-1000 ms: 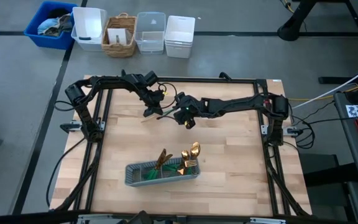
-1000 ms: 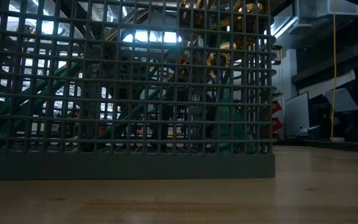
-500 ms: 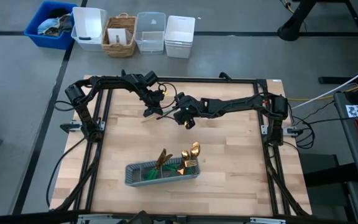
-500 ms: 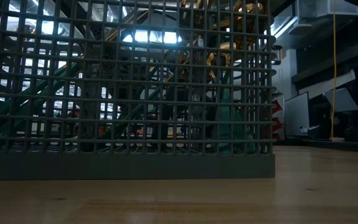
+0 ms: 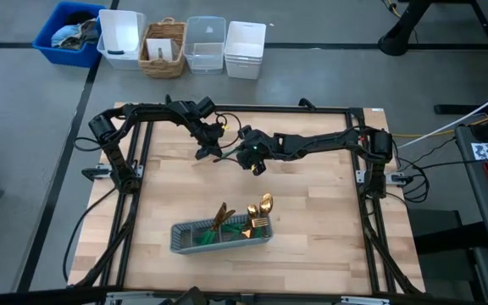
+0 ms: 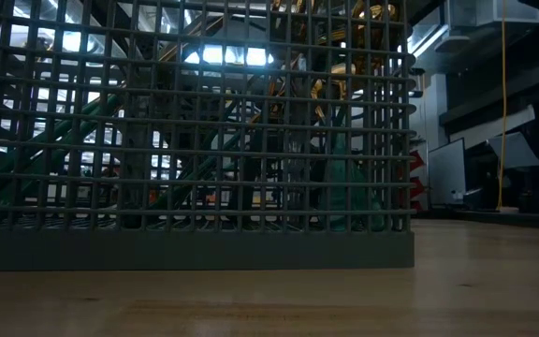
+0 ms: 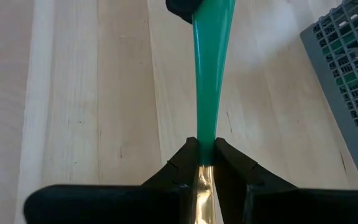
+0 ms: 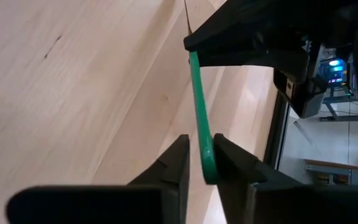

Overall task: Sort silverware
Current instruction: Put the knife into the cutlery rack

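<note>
So this looks like a handoff in mid-air over the back of the surface (image 5: 312,203). The left claw (image 7: 205,163) is pinched tight on one piece of silverware (image 7: 209,81), right where the teal handle meets the gold head. The right claw (image 8: 199,163) has its fingers either side of the handle's far end, narrow, but I can't tell if they're actually gripping.

My guess for the next move: the right one needs a firm hold before the left lets go, then carry it to the mesh tray (image 5: 221,241) near the front, where other gold pieces already stick up.

The wrist views show the handle most clearly. From above it's just a thin green strip between the two arms. The low view is just mesh.
</note>
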You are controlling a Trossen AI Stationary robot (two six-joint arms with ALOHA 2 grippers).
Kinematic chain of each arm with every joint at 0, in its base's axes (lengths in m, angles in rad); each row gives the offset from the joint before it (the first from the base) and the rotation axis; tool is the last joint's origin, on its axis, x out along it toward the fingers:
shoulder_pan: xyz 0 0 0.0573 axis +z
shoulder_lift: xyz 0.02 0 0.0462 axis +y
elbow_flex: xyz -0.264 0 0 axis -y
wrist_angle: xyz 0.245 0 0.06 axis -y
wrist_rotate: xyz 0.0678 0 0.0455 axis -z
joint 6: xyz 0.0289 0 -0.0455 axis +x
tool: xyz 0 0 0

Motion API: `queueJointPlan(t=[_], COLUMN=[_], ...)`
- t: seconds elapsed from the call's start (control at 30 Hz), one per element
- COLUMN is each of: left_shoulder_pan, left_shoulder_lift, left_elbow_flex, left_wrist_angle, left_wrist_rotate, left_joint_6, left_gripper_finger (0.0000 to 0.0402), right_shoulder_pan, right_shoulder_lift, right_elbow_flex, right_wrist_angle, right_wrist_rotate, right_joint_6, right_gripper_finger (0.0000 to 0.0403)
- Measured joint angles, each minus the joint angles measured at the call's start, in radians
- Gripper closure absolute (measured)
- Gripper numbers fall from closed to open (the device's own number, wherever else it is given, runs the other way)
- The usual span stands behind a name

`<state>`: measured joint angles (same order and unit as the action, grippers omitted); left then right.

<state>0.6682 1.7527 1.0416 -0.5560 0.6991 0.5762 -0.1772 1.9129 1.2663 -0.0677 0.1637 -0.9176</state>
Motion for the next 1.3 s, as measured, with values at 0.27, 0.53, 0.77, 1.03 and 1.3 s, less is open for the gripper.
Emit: queueJointPlan(t=[0.27,0.53,0.77,1.03,1.3], left_shoulder_pan=[0.000,0.000,0.000,0.003,0.013], left_shoulder_lift=[0.000,0.000,0.000,0.000,-0.006], left_elbow_flex=[0.000,0.000,0.020,0.095,0.109], left_wrist_angle=[0.000,0.000,-0.025,-0.106,-0.140], left_wrist_rotate=[0.000,-0.001,-0.005,-0.023,-0.053], left_joint_6=[0.000,-0.002,-0.130,-0.072,-0.051], left_gripper_finger=[0.0371,0.0371,0.0370,0.0370,0.0370], right_shoulder_pan=[0.000,0.000,0.000,0.000,0.001], right_shoulder_lift=[0.000,0.000,-0.003,-0.014,-0.024], right_elbow_flex=[0.000,0.000,0.000,0.000,0.000], right_wrist_angle=[-0.003,-0.003,-0.011,-0.016,-0.014], right_wrist_rotate=[-0.001,-0.001,0.012,0.044,0.062], right_joint_6=[0.000,0.000,0.052,0.111,0.156], right_gripper_finger=[0.0375,0.0379,0.0383,0.0382,0.0382])
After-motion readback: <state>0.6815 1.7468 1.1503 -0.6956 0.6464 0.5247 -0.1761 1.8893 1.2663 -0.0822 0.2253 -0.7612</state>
